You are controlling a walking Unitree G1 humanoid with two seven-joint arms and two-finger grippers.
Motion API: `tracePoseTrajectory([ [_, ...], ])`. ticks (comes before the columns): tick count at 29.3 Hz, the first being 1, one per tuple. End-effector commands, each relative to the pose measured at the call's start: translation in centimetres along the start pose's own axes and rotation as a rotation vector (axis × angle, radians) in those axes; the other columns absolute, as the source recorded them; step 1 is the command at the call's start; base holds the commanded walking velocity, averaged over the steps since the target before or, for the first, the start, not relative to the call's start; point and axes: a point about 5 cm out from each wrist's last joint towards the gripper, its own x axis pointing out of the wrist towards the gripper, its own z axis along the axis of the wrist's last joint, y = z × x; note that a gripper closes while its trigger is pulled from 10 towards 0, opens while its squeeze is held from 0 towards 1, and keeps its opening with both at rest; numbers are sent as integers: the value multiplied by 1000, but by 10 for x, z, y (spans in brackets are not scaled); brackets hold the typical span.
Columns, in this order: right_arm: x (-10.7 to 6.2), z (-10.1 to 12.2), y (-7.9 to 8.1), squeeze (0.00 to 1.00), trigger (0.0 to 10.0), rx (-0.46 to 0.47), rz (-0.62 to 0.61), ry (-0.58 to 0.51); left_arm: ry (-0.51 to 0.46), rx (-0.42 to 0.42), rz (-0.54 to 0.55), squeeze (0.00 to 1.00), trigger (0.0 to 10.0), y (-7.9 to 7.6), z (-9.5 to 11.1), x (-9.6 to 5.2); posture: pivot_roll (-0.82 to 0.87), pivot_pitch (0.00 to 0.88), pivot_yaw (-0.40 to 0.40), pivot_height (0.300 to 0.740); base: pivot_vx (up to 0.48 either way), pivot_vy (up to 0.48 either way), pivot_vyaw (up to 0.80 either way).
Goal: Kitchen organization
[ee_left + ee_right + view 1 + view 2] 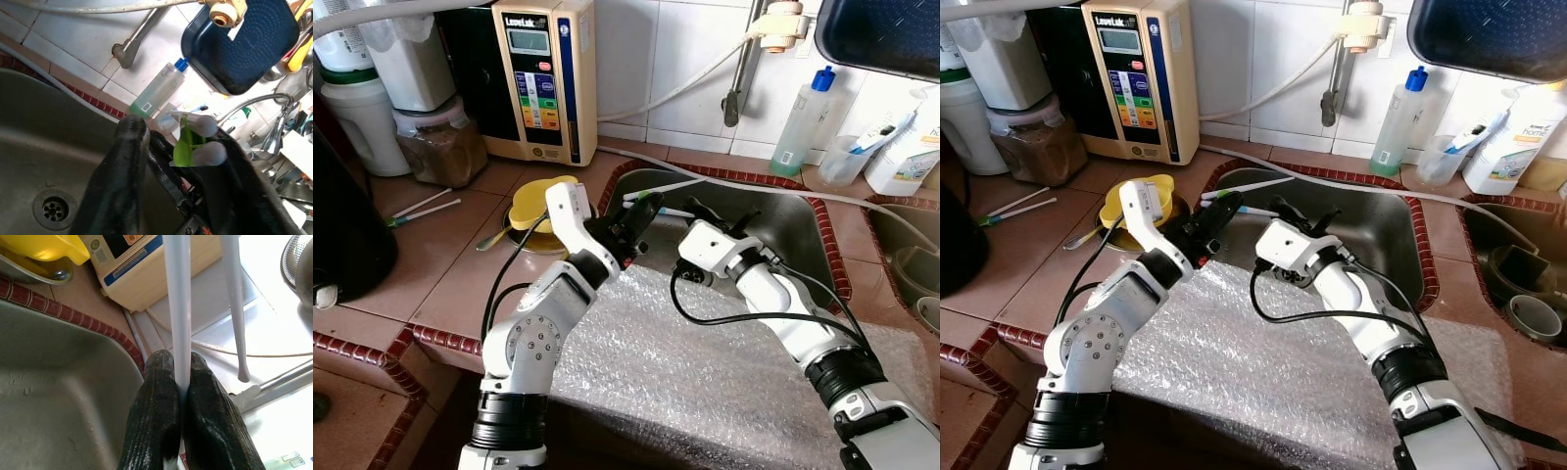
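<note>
A pair of white chopsticks joined by a green clip hangs over the left part of the steel sink. My left gripper is open at the clip end, with the two round white tips showing between its fingers. My right gripper faces it from the right and is shut on one white stick. The second stick runs free beside it. Both grippers are close together above the sink's near left corner.
Bubble wrap covers the counter edge under both arms. A yellow bowl and another pair of chopsticks lie on the tiles to the left. A water machine stands behind. A soap bottle and a dark blue tray are at back right.
</note>
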Motion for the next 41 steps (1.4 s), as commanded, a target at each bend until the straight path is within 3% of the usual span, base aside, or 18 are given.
tracePoseTrajectory([
  [1, -1, -3, -8, 0, 0, 3, -37, 0, 32, 26, 37, 1000, 10000, 5, -4, 0, 10, 0, 17, 740, 0, 0, 0],
  [6, 0, -8, -12, 0, 0, -10, -41, 29, 49, 76, 19, 1000, 10000, 5, -3, 0, 14, 0, 17, 740, 0, 0, 0],
  [14, 3, -11, -14, 0, 0, -20, -40, 45, 19, 90, -36, 1000, 10000, -4, 6, 0, 27, 0, 18, 740, 0, 0, 0],
  [22, 5, -15, -7, 0, 0, -33, -10, 85, 43, 149, -63, 1000, 10000, -9, 3, 1, 30, 0, 20, 740, 0, 0, 0],
  [27, 2, -30, -7, 0, 0, -45, 8, 169, 50, 193, -28, 1000, 10000, -1, 3, -1, 33, 0, 22, 740, 0, 0, 0],
  [35, -3, -47, -19, 0, 0, 36, 5, 271, 141, 370, 42, 1000, 10000, 17, -13, -9, 35, 0, 26, 740, 0, 0, 0],
  [41, -14, -69, -25, 0, 0, 129, -21, 432, 150, 381, 34, 1000, 10000, 17, -17, -10, 36, 0, 24, 740, 0, 0, 0],
])
